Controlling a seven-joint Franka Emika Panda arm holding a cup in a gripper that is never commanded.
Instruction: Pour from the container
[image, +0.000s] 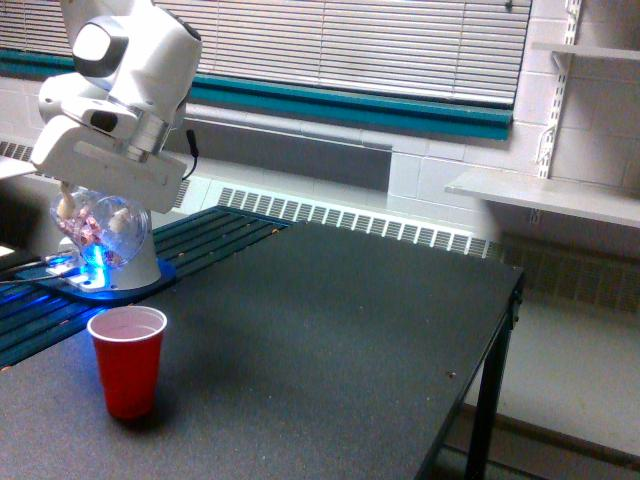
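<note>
The end effector (95, 200) gripped the container (100, 228), a clear rounded cup of pink and white pieces, at the far left above the tabletop (330, 330). A red cup (127, 360) stood upright nearer, below it.

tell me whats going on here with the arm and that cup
A white robot arm holds a clear container of small pink and white pieces in its gripper, raised above the dark table. A red cup stands upright on the table below, slightly toward the exterior view's right. Nothing is visibly falling into the cup at this moment.
</note>
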